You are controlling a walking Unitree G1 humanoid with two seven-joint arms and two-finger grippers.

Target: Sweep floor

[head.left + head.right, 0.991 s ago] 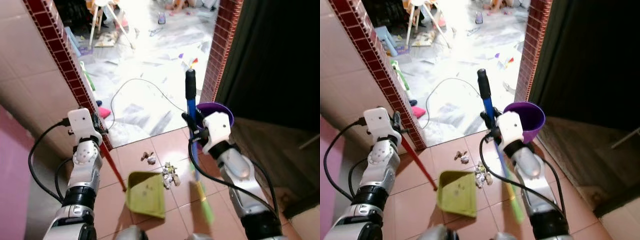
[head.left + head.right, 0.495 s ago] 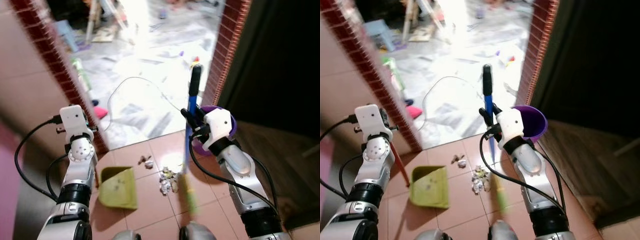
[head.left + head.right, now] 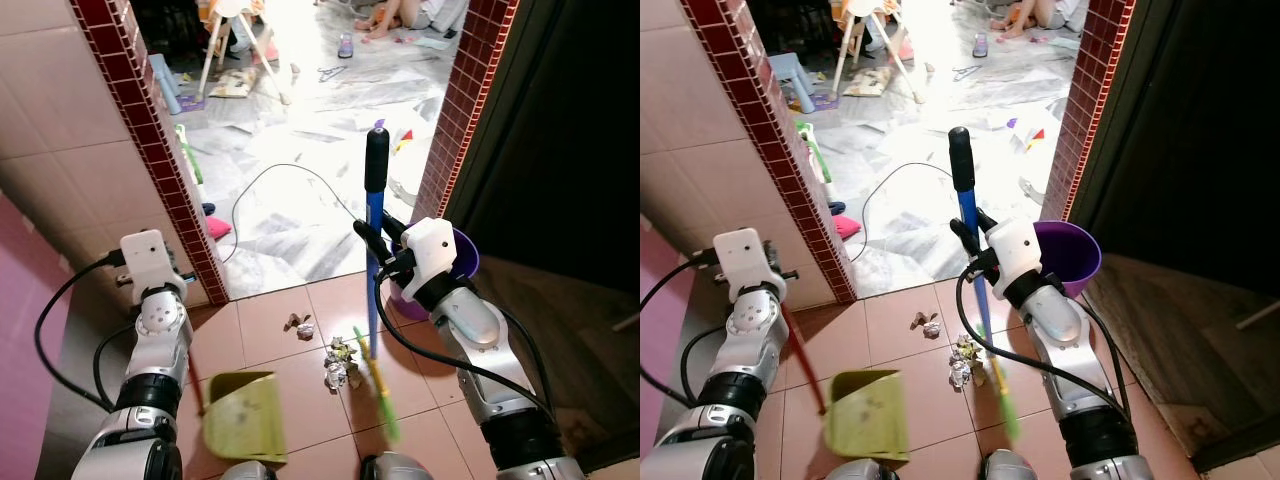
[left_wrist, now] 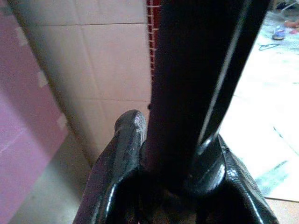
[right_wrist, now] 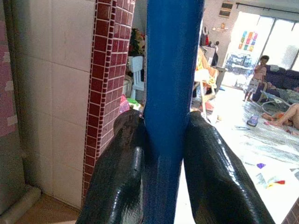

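The debris pile (image 3: 343,362), crumpled bits of paper and foil, lies on the terracotta floor tiles (image 3: 270,320) just inside the doorway, with one stray scrap (image 3: 299,324) a little farther and to the left. The broom (image 3: 374,250) stands almost upright just right of the pile, its blue shaft topped by a black grip and its green bristles (image 3: 378,385) trailing near and right of the litter. The right gripper (image 3: 385,252) holds the shaft mid-height, jaws pinching the blue shaft from both sides, as the right wrist view shows plainly. The green dustpan (image 3: 243,417) sits on the floor to the near left, apart from the pile, on a long red handle (image 3: 194,385). The left gripper (image 4: 154,154) has its jaws clamped around a dark rod, apparently that handle's upper end.

Judging by this, the litter is gathered but none of it is in the pan; the pan must be brought up to the pile and the scraps swept in. A purple bucket (image 3: 462,262) stands behind the right arm, and a cable (image 3: 270,180) snakes over the marble floor (image 3: 300,130) beyond.
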